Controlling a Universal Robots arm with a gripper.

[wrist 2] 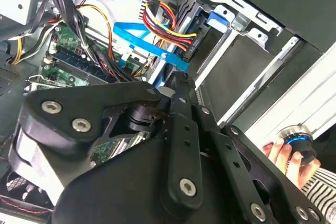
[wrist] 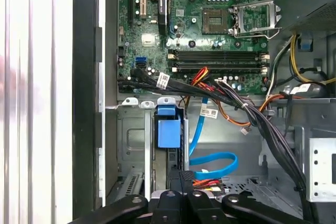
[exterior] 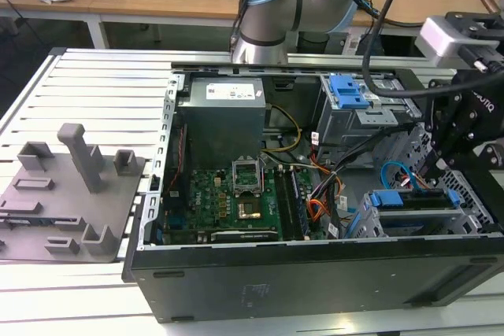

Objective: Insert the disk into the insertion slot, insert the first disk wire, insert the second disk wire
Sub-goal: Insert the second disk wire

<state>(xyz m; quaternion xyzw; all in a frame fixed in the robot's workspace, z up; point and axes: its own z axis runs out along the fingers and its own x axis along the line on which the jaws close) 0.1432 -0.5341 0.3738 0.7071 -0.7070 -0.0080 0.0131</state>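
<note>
Tool (wrist: 181, 178): matte black. Disk (exterior: 417, 200): bright blue caddy edge. Insertion slot (exterior: 405, 222): silver-grey sheet metal. Second disk wire (wrist: 212, 163): light blue. First disk wire (wrist 2: 168, 22): red, orange, yellow, black strands. Motherboard (wrist: 210, 19): green. Computer case (exterior: 315, 277): black. Table (exterior: 87, 84): white, slatted. Fixture plate (exterior: 71, 186): grey.

Open-topped case, black cable bundle (wrist: 252, 119) and light-blue cable (wrist: 212, 163) crowding the gap beside the drive cage (wrist: 134, 140)

exterior: high, oblique | wrist views: close, share second disk wire (wrist: 212, 163)
</note>
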